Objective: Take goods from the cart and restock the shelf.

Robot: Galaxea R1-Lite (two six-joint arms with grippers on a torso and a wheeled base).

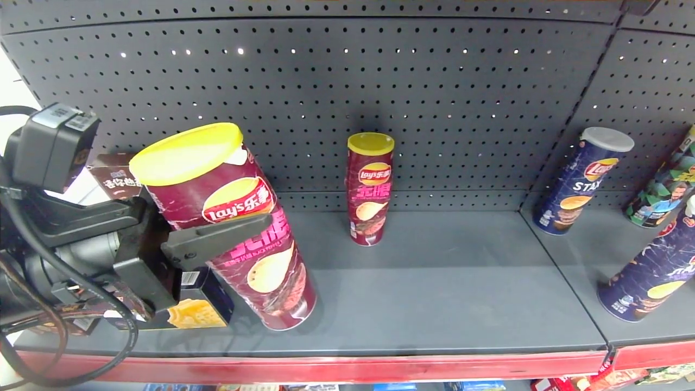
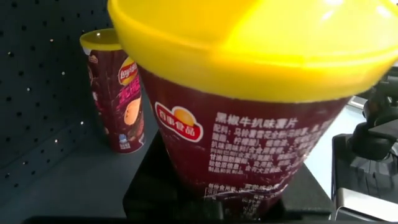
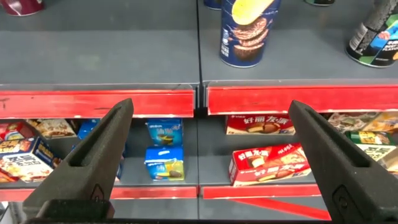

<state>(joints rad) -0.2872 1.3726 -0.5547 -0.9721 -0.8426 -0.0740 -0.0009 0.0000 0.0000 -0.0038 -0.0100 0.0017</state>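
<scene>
The right end effector [image 3: 211, 106] has matte black wedge fingers [image 3: 93, 162]; black cables [image 1: 132, 328] loop beside the left arm [image 1: 81, 255].

Held chip can [image 1: 271, 271]: printed paper-tube wall, maroon, soft sheen. Yellow lid [image 1: 187, 152]: smooth plastic, slightly translucent (glows bright in left wrist view). Second maroon can [image 1: 370, 201]: same finish. Left gripper [image 1: 217, 222]: matt black, plastic look. Right gripper [image 3: 211, 109]: matt black, faintly grainy. Shelf deck [image 1: 445, 282]: painted metal, dark grey, matt, smooth. Back panel [image 1: 412, 87]: perforated sheet metal, same matt grey. Front strip [image 1: 326, 366]: glossy red, scuffed in patches. Blue can [image 1: 575, 190]: glossy print. Grey lid [image 1: 608, 139]: frosted plastic. Lower-shelf boxes [image 3: 267, 165]: glossy printed cardboard.
</scene>
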